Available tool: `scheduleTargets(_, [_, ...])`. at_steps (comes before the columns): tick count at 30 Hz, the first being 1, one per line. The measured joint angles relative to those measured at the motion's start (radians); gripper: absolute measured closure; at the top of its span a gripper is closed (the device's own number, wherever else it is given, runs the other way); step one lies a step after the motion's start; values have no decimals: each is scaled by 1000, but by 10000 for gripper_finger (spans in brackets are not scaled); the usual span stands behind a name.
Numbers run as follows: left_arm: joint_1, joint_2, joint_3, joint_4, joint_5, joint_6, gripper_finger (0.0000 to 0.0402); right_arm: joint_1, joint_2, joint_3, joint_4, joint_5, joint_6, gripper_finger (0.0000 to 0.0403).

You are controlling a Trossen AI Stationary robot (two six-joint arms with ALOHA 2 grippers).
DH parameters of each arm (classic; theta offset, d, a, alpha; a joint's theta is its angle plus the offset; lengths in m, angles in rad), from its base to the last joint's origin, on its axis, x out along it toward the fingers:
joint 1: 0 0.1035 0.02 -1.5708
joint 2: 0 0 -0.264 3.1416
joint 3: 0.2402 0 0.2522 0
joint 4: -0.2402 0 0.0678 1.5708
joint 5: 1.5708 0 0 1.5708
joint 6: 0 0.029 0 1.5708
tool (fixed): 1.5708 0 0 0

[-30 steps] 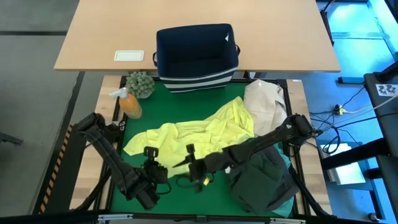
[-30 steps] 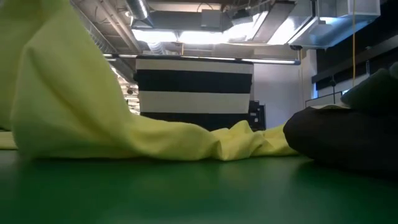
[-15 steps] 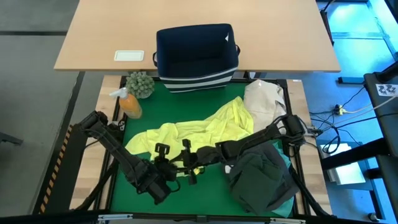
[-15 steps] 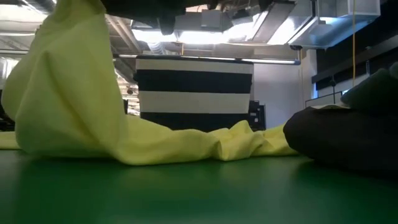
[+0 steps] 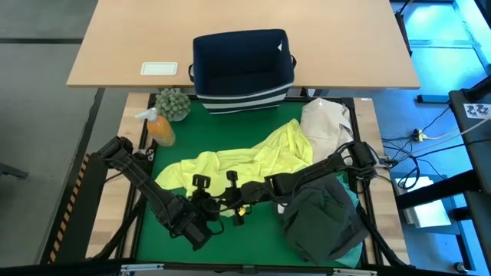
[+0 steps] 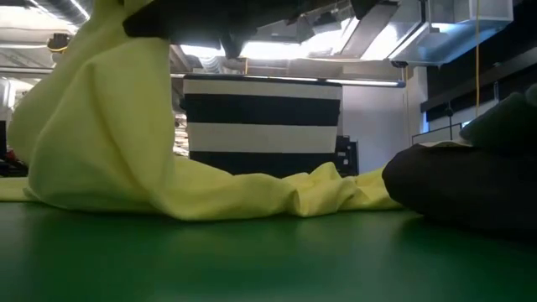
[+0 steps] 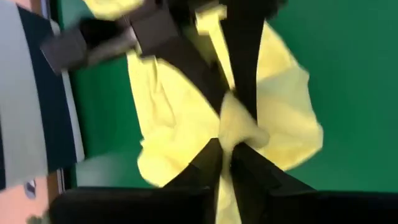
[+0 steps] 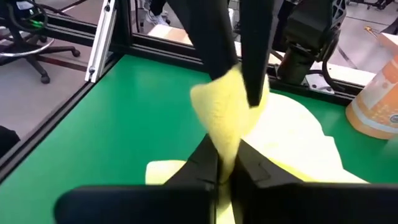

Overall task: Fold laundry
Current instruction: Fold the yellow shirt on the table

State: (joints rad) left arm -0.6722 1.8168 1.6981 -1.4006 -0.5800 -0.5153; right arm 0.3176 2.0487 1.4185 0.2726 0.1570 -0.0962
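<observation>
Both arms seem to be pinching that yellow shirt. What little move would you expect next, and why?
Probably the left gripper letting go of it. The left gripper and right gripper are both shut on the yellow-green shirt, close together over the green mat, and the shirt lies crumpled.

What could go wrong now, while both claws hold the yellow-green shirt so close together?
1. The left claw and right claw each pinch only a small fold of the yellow-green shirt; the cloth may slip out.
2. The two claws nearly meet above the green mat, so they could bump each other.
3. The shirt's far end lies against the dark garment pile and the cream bundle; lifting may drag them.
</observation>
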Motion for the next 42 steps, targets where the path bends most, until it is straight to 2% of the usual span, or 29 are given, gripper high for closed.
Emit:
scheduleTargets(4, [-29,-4,0,-110,23,-117,334,-6,0,0,-5,10,-3,379])
scheduleTargets(7, [-71,-12,0,-153,22,-225,307,-13,0,0,-12,9,-3,393])
scheduleTargets(12, [-167,-13,-12,-88,-15,-371,280,-19,0,0,-12,9,10,387])
scheduleTargets(16, [-235,-13,-109,59,-96,-435,276,-24,0,5,-16,7,14,393])
scheduleTargets(22, [-266,-11,-336,321,-184,-510,275,-23,0,29,-15,-22,16,391])
scheduleTargets(28, [-253,-11,-489,433,-264,-611,275,-24,0,59,-31,-45,15,392])
scheduleTargets(34, [-225,-12,-565,524,-264,-627,275,-24,0,69,-42,-67,13,392])
scheduleTargets(42, [-238,-19,-571,536,-275,-627,275,-24,0,69,-43,-73,12,395])
